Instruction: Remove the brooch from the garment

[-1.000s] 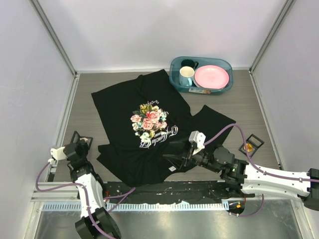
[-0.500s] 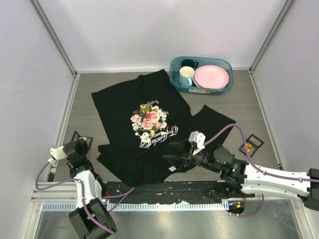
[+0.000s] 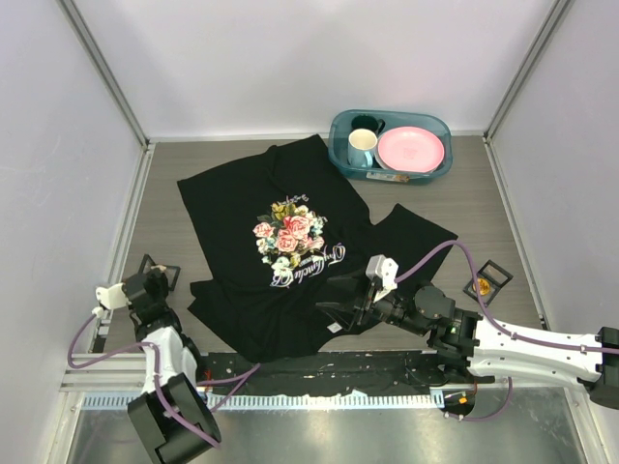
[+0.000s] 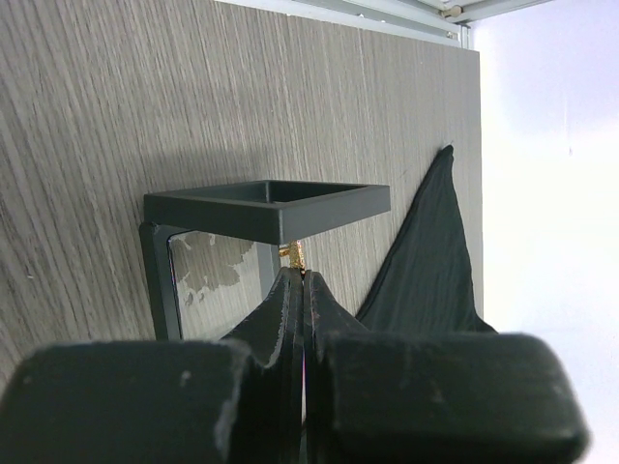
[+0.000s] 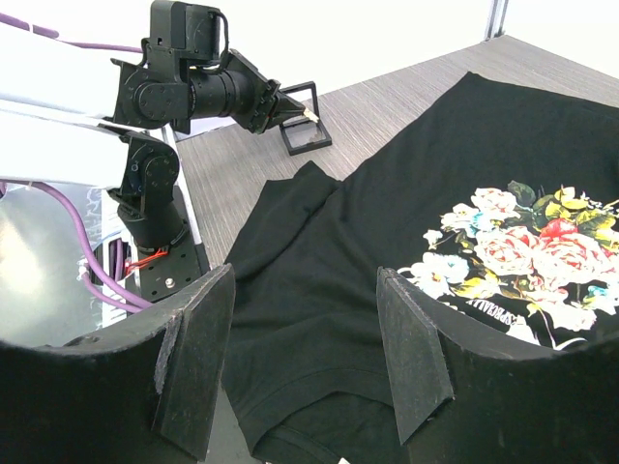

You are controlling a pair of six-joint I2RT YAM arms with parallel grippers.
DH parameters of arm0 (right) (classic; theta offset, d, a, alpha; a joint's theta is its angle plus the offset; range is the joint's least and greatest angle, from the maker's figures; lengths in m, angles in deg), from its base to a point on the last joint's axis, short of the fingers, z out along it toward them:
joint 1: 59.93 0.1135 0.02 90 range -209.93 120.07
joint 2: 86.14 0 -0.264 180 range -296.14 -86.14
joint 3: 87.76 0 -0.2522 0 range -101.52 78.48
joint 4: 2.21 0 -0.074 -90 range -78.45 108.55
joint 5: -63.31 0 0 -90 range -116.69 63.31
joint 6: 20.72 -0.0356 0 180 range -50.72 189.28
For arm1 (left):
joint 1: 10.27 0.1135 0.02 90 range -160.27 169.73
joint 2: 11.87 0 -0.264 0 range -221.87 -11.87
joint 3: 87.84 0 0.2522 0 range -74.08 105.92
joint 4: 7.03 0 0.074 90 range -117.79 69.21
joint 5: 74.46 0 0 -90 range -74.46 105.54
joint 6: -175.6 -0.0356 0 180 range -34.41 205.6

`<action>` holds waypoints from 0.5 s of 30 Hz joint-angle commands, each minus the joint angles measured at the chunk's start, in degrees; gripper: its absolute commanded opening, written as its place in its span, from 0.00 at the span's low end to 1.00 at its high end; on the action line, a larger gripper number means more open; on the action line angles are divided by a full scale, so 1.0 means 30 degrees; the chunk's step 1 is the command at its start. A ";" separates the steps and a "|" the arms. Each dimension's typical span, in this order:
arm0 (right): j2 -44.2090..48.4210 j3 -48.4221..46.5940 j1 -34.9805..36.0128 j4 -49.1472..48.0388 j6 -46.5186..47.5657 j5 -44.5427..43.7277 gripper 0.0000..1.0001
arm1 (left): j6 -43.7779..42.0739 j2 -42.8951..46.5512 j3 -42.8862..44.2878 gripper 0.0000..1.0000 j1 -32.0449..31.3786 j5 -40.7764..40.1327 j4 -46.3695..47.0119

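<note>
**Brooch off the garment, held over the left-hand frame**

The grey wood-grain surface (image 3: 464, 208) carries the garment (image 3: 232, 198), a black T-shirt spread flat and slightly askew. Its pink-rose print (image 3: 290, 232) and white cursive lettering (image 3: 311, 263) face up.

The right arm (image 3: 522, 348) reaches in low from the near right. The right fingers (image 5: 198, 358) stand wide apart with nothing between them, over the garment's near hem, close to a small white label (image 3: 334, 327). I cannot tell whether they touch the cloth.

The left arm (image 3: 160, 338) is folded up at the near-left corner.

At the far right sits a teal bin (image 3: 336, 145), its edge overlapping the garment's far corner. It holds a pink plate (image 3: 411, 150), a pale mug (image 3: 362, 147) and a dark cup (image 3: 366, 124).

Two small black square frames lie on the surface. The left frame (image 4: 271, 208) is just beside the garment's near-left edge. The right frame (image 3: 493, 277) is near the right wall.

The left fingers (image 4: 290, 300) are pressed together over the left frame, with a tiny gold piece (image 4: 293, 253) pinched at their tips.

The brooch (image 3: 480, 287), the tiny gold piece, is held in the left fingertips over the left frame. It is off the garment and apart from it.
</note>
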 commanded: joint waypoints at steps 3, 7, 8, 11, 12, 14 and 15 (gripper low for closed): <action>0.0266 -0.0023 -0.0012 -0.0801 -0.0124 0.0108 0.65 | 0.0174 -0.1112 -0.0591 0.00 0.0175 -0.0200 0.2443; 0.0296 -0.0023 -0.0012 -0.0801 -0.0124 0.0137 0.65 | 0.0203 -0.1963 -0.0563 0.00 0.0204 0.0006 0.3089; 0.0296 -0.0023 -0.0012 -0.0801 -0.0153 0.0137 0.65 | 0.0175 -0.2168 -0.0591 0.00 0.0205 0.0035 0.3467; 0.0325 -0.0023 -0.0012 -0.0801 -0.0124 0.0137 0.65 | 0.0204 -0.2697 -0.0709 0.00 0.0176 0.0094 0.4056; 0.0296 -0.0023 -0.0012 -0.0801 -0.0153 0.0166 0.65 | 0.0233 -0.2755 -0.0709 0.00 0.0175 0.0123 0.4143; 0.0354 -0.0023 -0.0012 -0.0801 -0.0124 0.0137 0.65 | 0.0320 -0.2727 -0.0738 0.00 0.0175 0.0036 0.4028; 0.0325 0.0006 -0.0012 -0.0801 -0.0124 0.0137 0.65 | 0.0321 -0.2582 -0.0738 0.00 0.0175 0.0035 0.3940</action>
